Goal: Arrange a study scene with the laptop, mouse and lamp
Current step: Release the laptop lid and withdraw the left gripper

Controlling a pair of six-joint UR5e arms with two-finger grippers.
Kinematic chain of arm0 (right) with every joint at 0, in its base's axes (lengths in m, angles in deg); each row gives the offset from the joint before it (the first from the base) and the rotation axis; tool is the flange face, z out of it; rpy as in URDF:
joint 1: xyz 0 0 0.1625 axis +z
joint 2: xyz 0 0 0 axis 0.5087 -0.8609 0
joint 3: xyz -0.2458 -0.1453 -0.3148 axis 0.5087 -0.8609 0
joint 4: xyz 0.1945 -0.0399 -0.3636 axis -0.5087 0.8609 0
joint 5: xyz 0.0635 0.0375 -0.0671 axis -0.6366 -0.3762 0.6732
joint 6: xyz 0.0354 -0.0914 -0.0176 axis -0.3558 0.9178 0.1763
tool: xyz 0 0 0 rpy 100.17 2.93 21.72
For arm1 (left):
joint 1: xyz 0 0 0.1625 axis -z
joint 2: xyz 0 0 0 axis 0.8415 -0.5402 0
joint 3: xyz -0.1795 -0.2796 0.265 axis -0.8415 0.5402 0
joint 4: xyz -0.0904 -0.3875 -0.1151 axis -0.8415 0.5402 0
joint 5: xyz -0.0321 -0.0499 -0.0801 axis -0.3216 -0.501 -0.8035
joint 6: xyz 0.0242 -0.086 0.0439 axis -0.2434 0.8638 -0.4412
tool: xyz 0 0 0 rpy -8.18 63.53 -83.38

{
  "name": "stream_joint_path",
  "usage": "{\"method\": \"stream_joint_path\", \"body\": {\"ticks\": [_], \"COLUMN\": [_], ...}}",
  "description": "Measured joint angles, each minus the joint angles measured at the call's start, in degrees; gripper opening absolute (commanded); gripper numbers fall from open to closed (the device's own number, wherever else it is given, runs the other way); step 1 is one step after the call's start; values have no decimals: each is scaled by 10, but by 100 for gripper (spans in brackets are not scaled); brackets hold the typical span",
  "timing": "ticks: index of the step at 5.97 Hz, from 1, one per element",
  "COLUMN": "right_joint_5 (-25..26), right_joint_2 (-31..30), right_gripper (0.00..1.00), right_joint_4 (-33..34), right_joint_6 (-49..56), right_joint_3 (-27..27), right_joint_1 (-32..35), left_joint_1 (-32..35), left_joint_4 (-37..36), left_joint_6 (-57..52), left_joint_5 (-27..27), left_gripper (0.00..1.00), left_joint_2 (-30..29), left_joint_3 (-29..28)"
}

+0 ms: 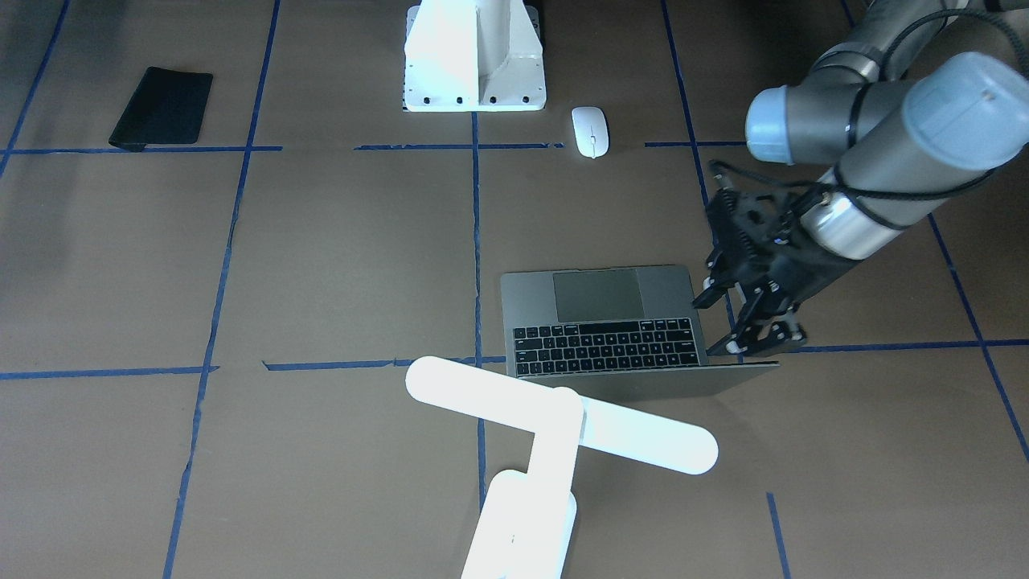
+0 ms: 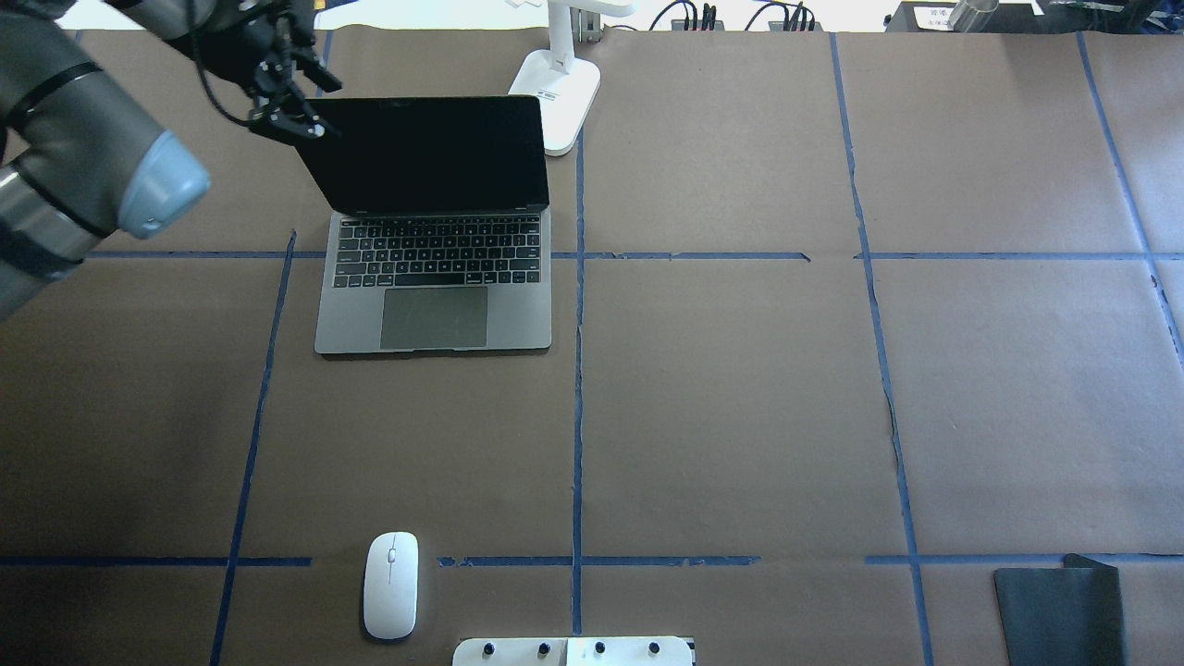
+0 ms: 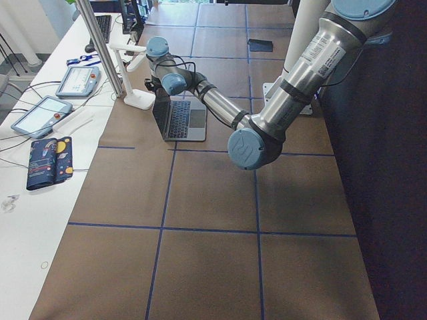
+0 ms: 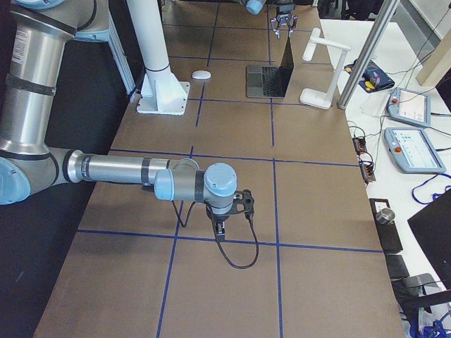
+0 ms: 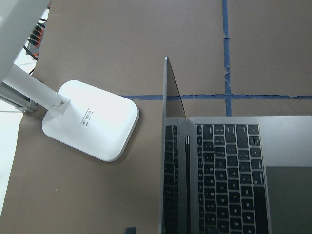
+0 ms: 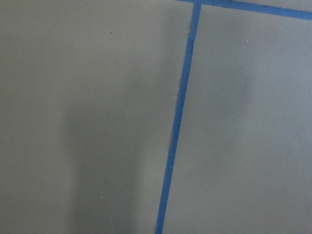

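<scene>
**A:** Where is the laptop [image 2: 435, 268]?
**B:** On the brown paper of the table [image 2: 740, 416]. It is open with the lid upright, the screen dark, and the keys and trackpad facing the robot.
**A:** And the left gripper [image 2: 310, 109]?
**B:** At the lid's top corner, on the laptop's left side. Its fingers stand apart and are clamped on nothing. I cannot tell whether one brushes the lid's edge.
**A:** The lamp [image 1: 635, 441]?
**B:** It is not lit. Its flat base stands just behind the laptop's lid, by the right rear corner, with a strip of paper between them. The unlit bar head is also on the far side of the lid.
**A:** The mouse [image 2: 390, 585]?
**B:** Well apart from the laptop, out past its trackpad edge toward the robot, lying flat.
**A:** The right gripper [image 4: 220, 227]?
**B:** Far off to the laptop's right, low over the paper. Only the side view shows it, so I cannot tell whether its fingers are apart or together.
**A:** Anything else?
**B:** A black mat [image 2: 1054, 610] lies well off to the laptop's right, and a white pedestal [image 1: 474, 64] stands beyond the mouse
</scene>
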Motion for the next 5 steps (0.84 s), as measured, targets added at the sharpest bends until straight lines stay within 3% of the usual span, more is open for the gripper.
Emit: {"method": "stream_joint_path", "body": {"ticks": [2,3,5], "right_joint_5": [0,0,0], "right_joint_2": [0,1,4], "right_gripper": [100,100,100], "right_joint_4": [-1,-1,-15], "right_joint_6": [-5,-10,-19], "right_joint_3": [1,2,7], "right_joint_1": [0,0,-5], "left_joint_1": [28,36,69], "left_joint_4": [-4,-33,-204], "left_joint_6": [-4,-4,2], "left_joint_5": [-4,-4,-3], "left_gripper": [84,100,100], "left_joint_2": [102,127,143], "left_joint_3": [44,43,46]}}
